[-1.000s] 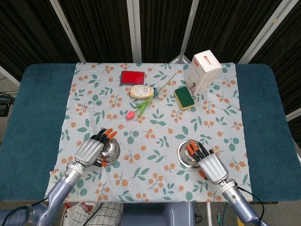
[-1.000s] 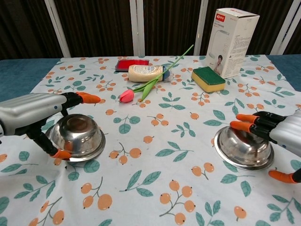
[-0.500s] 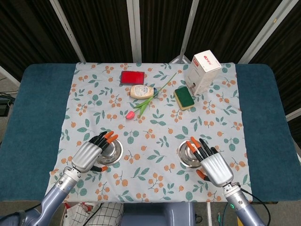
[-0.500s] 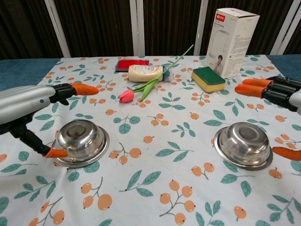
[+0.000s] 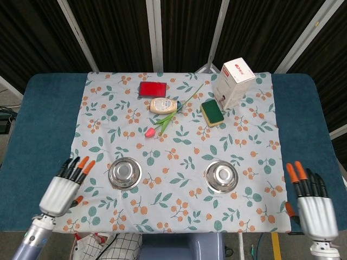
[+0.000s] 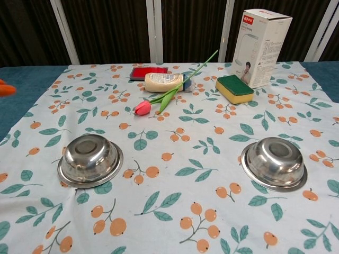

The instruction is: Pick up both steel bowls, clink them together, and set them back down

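Two steel bowls sit upside down on the floral cloth, one at the front left (image 5: 124, 173) (image 6: 90, 160) and one at the front right (image 5: 221, 176) (image 6: 274, 163). Neither is touched. My left hand (image 5: 64, 188) hovers off the cloth's left edge, well to the left of the left bowl, fingers spread and empty. My right hand (image 5: 310, 205) is off the cloth's right edge, far from the right bowl, fingers apart and empty. In the chest view only an orange fingertip (image 6: 5, 89) of the left hand shows at the left border.
At the back of the cloth lie a red flat box (image 5: 152, 88), a cream bottle (image 5: 165, 105), a pink tulip (image 5: 162, 122), a green sponge (image 5: 212, 112) and a white carton (image 5: 233, 81). Blue table surface (image 5: 38, 130) flanks the cloth on both sides.
Both hands have let go of the bowls and drawn back outward, left hand to the left, right hand to the right. The bowls now sit alone on the cloth.
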Controlling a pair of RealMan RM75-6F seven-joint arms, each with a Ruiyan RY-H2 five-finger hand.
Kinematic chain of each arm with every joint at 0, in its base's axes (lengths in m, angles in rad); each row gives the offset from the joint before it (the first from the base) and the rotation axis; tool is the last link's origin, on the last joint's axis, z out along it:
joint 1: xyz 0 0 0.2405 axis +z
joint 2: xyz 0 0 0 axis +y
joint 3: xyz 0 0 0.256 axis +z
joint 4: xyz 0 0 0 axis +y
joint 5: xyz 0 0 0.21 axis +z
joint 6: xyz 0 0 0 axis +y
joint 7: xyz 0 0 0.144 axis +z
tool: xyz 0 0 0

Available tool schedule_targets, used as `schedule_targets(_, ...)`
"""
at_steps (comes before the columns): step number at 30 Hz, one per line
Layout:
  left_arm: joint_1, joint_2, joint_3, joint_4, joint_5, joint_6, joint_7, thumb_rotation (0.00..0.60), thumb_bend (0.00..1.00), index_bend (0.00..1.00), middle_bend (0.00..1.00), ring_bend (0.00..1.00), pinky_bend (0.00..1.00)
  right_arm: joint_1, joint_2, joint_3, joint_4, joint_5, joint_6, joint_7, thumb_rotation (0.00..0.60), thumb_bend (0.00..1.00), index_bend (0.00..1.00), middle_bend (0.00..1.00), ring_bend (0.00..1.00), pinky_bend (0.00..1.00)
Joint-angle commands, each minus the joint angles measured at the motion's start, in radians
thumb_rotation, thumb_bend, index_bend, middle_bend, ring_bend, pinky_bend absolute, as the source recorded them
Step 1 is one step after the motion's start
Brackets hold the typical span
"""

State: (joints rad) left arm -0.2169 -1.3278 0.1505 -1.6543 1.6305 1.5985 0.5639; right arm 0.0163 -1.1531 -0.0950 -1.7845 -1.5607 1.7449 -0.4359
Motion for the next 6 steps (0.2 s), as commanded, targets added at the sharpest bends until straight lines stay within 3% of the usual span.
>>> schedule_targets(1, 0.128, 0.001, -0.014, 0.092, -0.014, 0.157, -0.127, 0.6, 0.07, 0.0, 0.0, 0.0, 0.08, -0.054, 0.027, 0.066, 0.046, 0.123, 0.034, 0.084, 0.6, 0.33, 0.0, 0.0, 0.0, 0.11)
schedule_targets(6, 0.133, 0.04, -0.061, 0.076, -0.067, 0.129, -0.189, 0.6, 0.07, 0.0, 0.0, 0.0, 0.08, -0.057, 0.068, 0.095, 0.043, 0.181, -0.019, 0.149, 0.6, 0.33, 0.0, 0.0, 0.0, 0.09)
